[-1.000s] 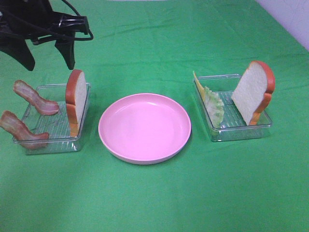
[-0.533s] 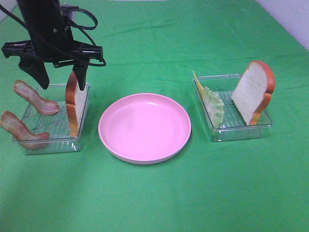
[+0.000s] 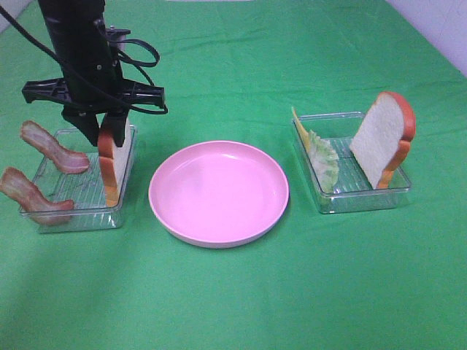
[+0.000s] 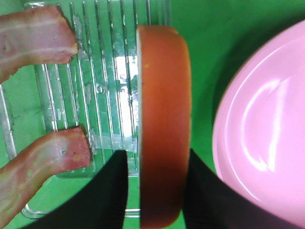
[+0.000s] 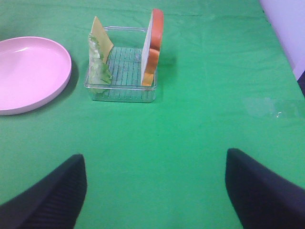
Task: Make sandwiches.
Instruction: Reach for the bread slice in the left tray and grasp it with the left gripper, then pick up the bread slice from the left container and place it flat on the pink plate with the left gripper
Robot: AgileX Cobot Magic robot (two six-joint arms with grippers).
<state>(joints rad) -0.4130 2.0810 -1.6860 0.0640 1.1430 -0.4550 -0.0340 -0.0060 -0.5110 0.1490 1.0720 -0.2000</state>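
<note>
Lowered since the earlier frame, the left fingers (image 3: pixel 89 127) are now set astride the upright bread slice (image 3: pixel 115 164), and their spread is drawn in from wide to little more than the slice's thickness. In the left wrist view the finger on the plate side is seen against the crust, while a thin sliver of tray shows beside the other. Whether the slice is already clamped cannot be told. The first pick of the task is judged to be in hand. Nothing is yet laid on the pink plate (image 3: pixel 219 193), so no sandwich is begun.

The slice is white-faced with an orange-brown crust. It is stood on edge against the plate-side wall of the left tray (image 3: pixel 73 211), which is placed toward the left edge of the desk (image 3: pixel 292 292). Two reddish-brown bacon strips (image 3: pixel 51 149) are draped over the tray's far-left rim, apart from the slice. The plate is set at the middle of the desk.

Toward the right edge, a second tray (image 3: pixel 365 200) is seen holding another bread slice (image 3: pixel 383 138), a pale-green lettuce leaf (image 3: pixel 323 160) and thin yellow cheese (image 3: pixel 299 127). The right fingers (image 5: pixel 47 191) are held spread and empty above bare desk.
</note>
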